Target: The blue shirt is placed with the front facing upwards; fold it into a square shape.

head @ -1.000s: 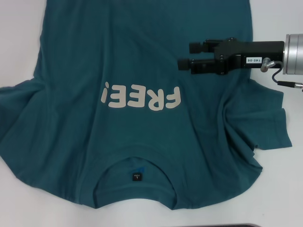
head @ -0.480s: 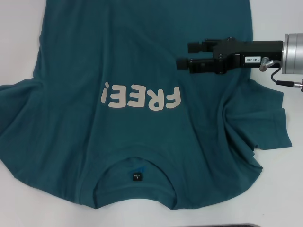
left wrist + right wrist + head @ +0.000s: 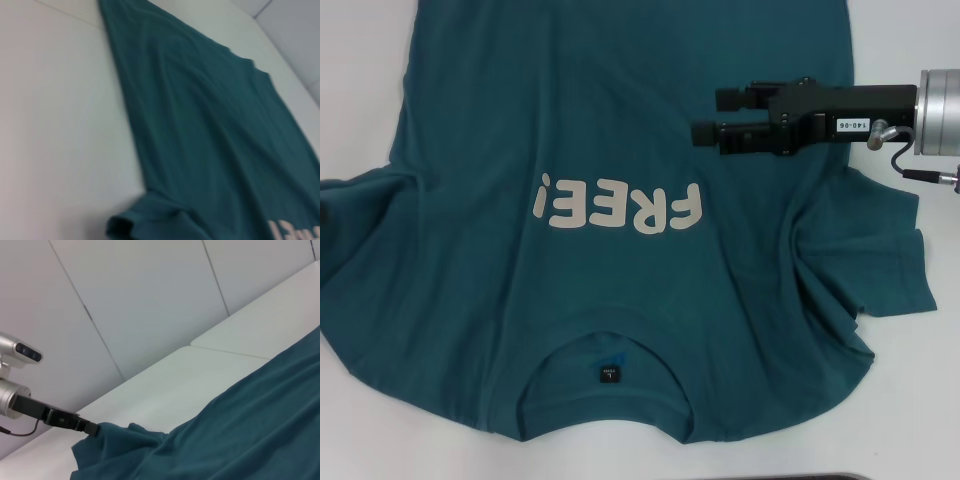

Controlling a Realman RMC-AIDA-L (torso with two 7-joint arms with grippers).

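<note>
The blue shirt (image 3: 620, 150) lies front up on the white table (image 3: 360, 60), white "FREE!" lettering (image 3: 618, 207) on the chest and collar with black label (image 3: 608, 374) nearest me. My right gripper (image 3: 706, 116) hovers over the shirt's right chest, pointing left, open with nothing between its fingers. The rumpled right sleeve (image 3: 880, 260) lies just below that arm. In the right wrist view my left gripper (image 3: 91, 429) reaches the edge of the left sleeve (image 3: 112, 440); its grip is hidden. The left wrist view shows that sleeve (image 3: 135, 222) and the shirt's side edge (image 3: 125, 100).
White table (image 3: 55, 125) surrounds the shirt on the left, right and front. A grey panelled wall (image 3: 150, 305) stands beyond the table. A dark strip (image 3: 850, 477) runs along the table's front edge.
My right gripper has stayed in place over the shirt. My left gripper has shifted the shirt's left sleeve a little; the rest lies as before.
</note>
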